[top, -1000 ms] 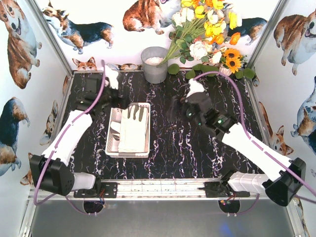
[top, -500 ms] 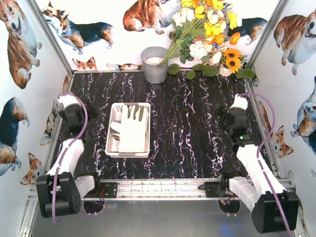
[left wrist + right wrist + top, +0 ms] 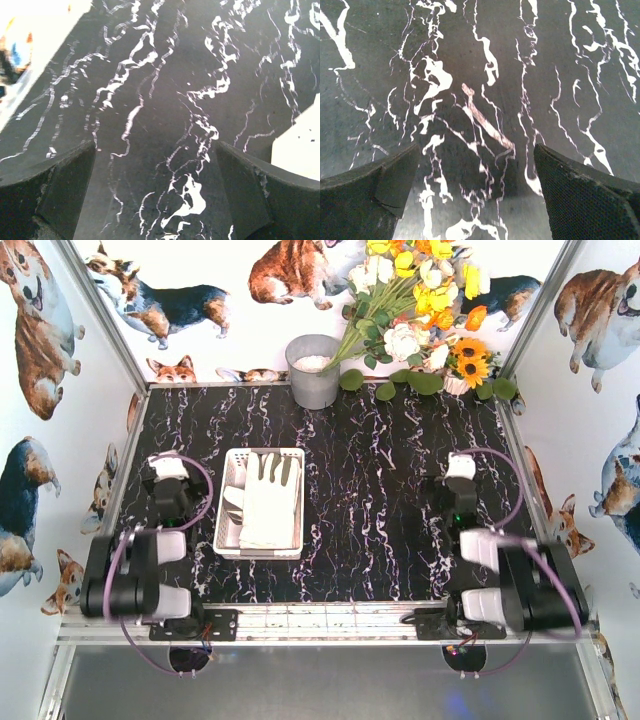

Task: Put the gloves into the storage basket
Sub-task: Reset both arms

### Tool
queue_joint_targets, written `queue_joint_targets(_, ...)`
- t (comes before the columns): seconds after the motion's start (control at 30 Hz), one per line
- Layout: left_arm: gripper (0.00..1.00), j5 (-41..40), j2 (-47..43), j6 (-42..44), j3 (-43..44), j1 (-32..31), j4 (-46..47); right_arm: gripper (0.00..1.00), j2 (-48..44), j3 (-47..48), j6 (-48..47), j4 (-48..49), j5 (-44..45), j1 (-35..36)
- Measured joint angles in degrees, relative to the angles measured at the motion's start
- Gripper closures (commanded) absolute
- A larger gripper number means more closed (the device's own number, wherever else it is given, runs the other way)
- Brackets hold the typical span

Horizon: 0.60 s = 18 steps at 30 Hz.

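Note:
The white slotted storage basket sits left of the table's middle. Cream-white gloves with grey patches lie stacked inside it. My left gripper is folded back near the left edge, just left of the basket, open and empty. In the left wrist view its fingers are wide apart over bare marble, and a white corner of the basket shows at the right. My right gripper is folded back at the right side, open and empty over marble.
A grey metal bucket stands at the back centre beside a bunch of artificial flowers. Corgi-print walls close in the left, right and back sides. The table top is black marble.
Both arms have pulled back from over the table to folded poses near the front edge. The basket and the gloves in it have not moved.

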Motion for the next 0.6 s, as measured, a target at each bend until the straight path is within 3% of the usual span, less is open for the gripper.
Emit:
queue_joint_targets(0.13, 0.0, 2.8, 10.5, 2.9, 0.2, -1.9, 8.6, 0.0, 11.8, 3.3, -1.7, 9.3, -0.8, -0.1)
queue_joint_targets(0.2, 0.0, 2.2, 13.5, 4.5, 1.3, -4.5, 8.3, 0.0, 14.4, 3.2, -2.4, 12.3, -1.4, -0.1)
queue_joint_targets(0.6, 0.0, -1.1, 14.1, 6.7, 2.2, -6.9, 12.5, 0.0, 14.7, 3.2, -3.1, 19.4, -2.8, -0.2)
